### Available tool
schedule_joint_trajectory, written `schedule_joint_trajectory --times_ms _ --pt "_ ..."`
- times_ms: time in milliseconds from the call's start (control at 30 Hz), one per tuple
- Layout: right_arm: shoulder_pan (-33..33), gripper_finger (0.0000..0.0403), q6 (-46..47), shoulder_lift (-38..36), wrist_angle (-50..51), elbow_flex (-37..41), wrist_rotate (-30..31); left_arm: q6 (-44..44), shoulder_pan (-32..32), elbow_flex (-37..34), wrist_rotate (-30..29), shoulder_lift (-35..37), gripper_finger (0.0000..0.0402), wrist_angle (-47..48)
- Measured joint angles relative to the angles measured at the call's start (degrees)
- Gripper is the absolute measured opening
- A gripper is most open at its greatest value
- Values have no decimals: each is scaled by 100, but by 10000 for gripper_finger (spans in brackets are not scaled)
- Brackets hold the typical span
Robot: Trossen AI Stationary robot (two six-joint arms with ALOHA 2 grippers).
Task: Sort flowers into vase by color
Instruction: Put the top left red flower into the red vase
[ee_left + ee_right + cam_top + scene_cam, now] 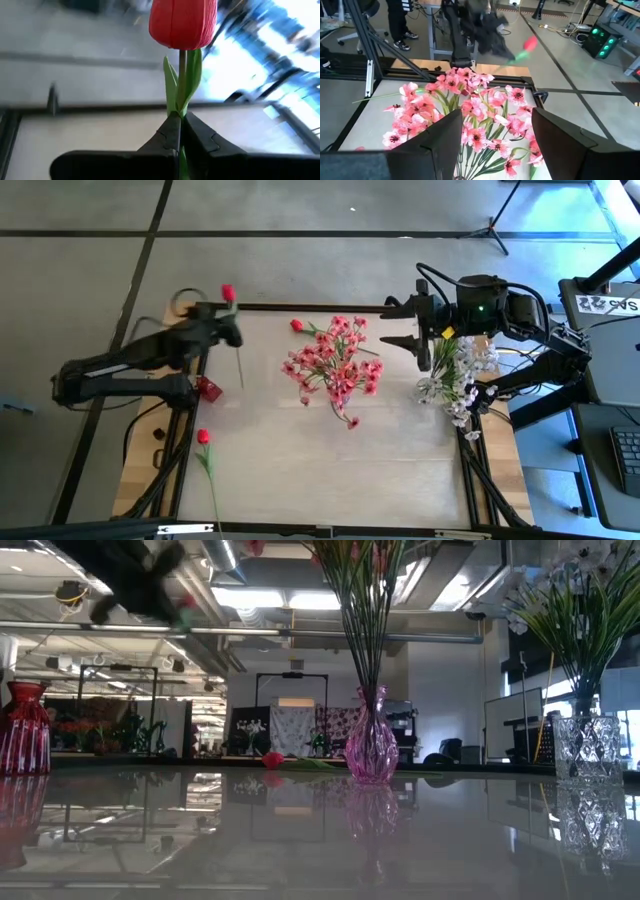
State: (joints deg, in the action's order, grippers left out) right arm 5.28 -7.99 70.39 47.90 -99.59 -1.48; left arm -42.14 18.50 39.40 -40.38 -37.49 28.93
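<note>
Left wrist view, end effector (178,131) clamping red bud (183,22)

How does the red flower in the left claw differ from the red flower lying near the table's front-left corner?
The held red flower is clamped by its stem in the shut left claw, lifted over the table's far-left corner. The loose red flower lies flat on the table, untouched. Both are single red buds on thin green stems.

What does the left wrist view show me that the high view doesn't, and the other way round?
Left wrist only: the fingers pinched shut on the green stem just below the leaves. High only: the red vase, two loose red buds, the pink bouquet, and the right gripper open near the white flowers. Both: the left gripper holding the red flower.
</note>
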Motion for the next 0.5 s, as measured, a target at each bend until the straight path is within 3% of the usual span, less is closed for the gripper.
schedule_joint_trajectory --times_ms 167,233,500 --pt "0 238 28 0 -4 0 0 795 -679 2 -878 1055 2 -20" --pt "0 238 48 0 -8 0 1 898 -768 2 -811 1322 2 -206" --pt "0 238 101 0 -20 0 0 3419 -972 582 0 1741 0 -518"
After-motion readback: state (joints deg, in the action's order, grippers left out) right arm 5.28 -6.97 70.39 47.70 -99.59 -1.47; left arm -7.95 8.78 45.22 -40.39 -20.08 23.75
